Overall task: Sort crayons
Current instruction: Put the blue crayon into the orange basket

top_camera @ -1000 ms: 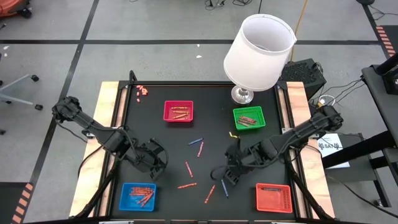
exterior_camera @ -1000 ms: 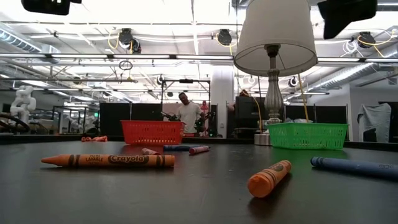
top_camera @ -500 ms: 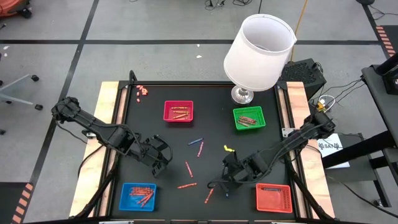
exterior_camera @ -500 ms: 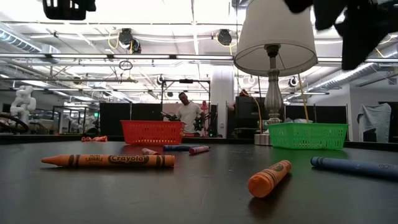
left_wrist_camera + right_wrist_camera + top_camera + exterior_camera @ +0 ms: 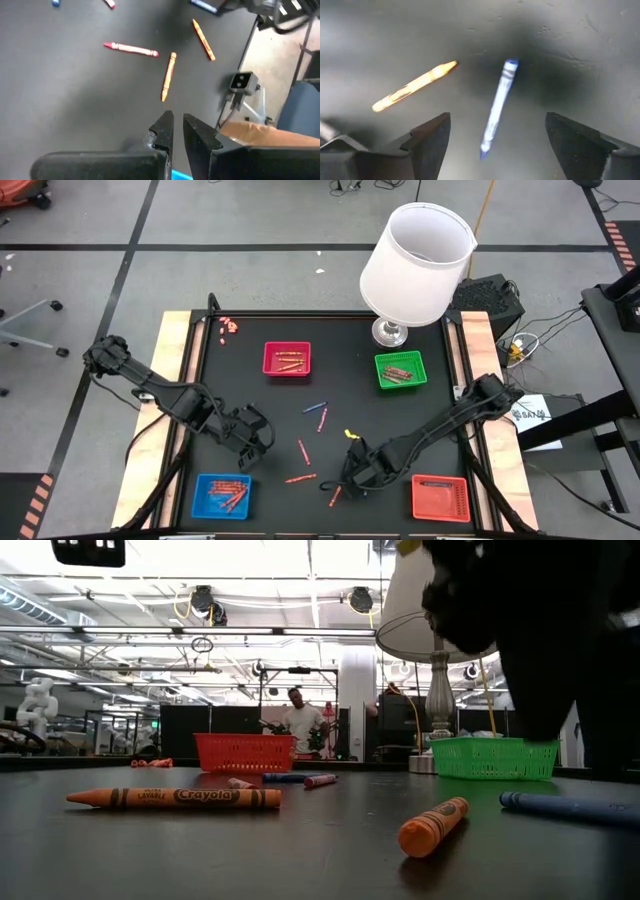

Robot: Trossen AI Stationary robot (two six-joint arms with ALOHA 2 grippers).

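Crayons are what it's all about, scattered loose across the black table, and we go from the big pieces down! White lamp stands at the far edge, switched off. Four small trays ring the mat as drop-off bins: a red tray and green tray at the far side, a blue tray and an orange-red tray near, each already holding sticks, so the sorting looks well under way. Right pincer hangs low over the near middle, fingers spread wide, straddling a blue crayon with an orange crayon just beside it; my read, it's lined up to take the blue one. Left pincer waits above the blue tray's corner, fingers nearly pressed together, nothing visible between them. Down at table height, the long orange stick reads "Crayola," with a smaller word I can't make out.
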